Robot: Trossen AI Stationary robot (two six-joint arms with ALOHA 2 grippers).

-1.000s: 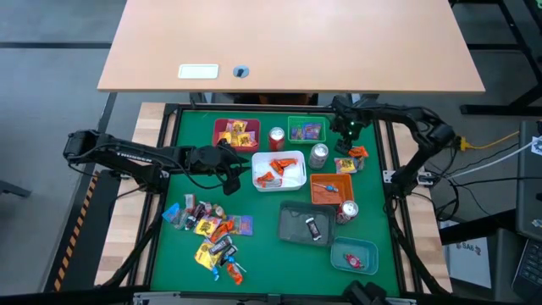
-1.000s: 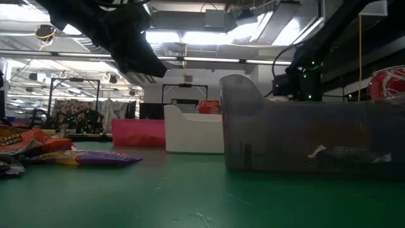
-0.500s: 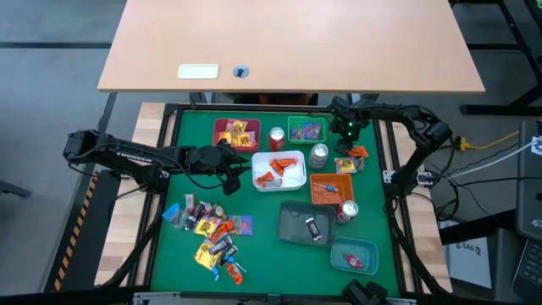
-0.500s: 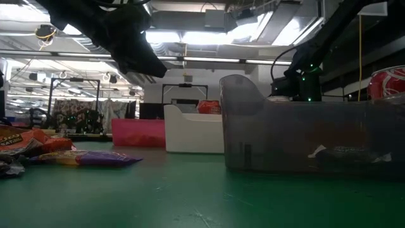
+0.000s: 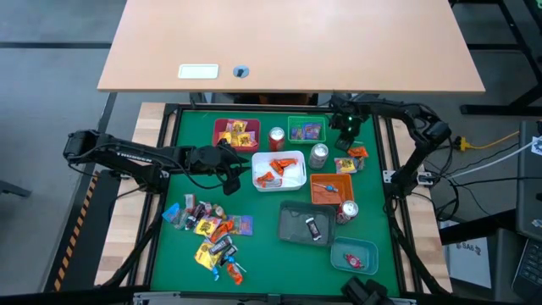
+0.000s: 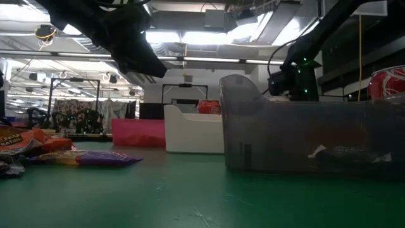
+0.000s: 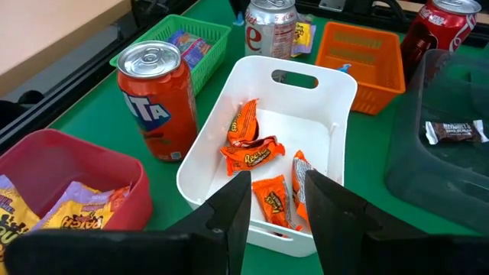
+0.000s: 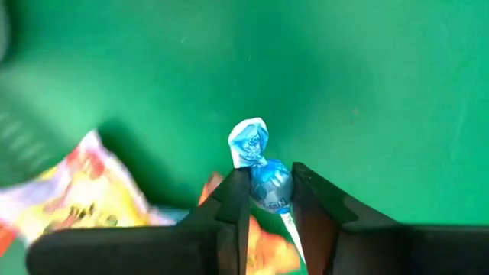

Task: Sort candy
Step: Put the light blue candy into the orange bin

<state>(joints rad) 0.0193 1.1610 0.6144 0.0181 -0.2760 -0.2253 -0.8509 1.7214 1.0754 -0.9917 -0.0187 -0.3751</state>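
Bare green mat (image 5: 254, 254) lies open at the lower centre of the high view, between the loose candy pile (image 5: 212, 229) at lower left and the grey tray (image 5: 306, 224). The middle is crowded: white tray (image 5: 279, 169), orange tray (image 5: 330, 188), red can (image 5: 276, 138) and silver can (image 5: 318, 155) stand close together with narrow gaps. The left arm (image 5: 127, 157) bars the left side. Another can (image 5: 348, 209) touches the orange tray's lower right corner.

Six trays: red (image 5: 235, 134), green (image 5: 306, 130), white (image 5: 279, 170), orange (image 5: 330, 188), grey (image 5: 306, 224), teal (image 5: 353, 255). Three soda cans (image 5: 276, 139). Two pincers, left (image 7: 276, 200) and right (image 8: 265, 200).
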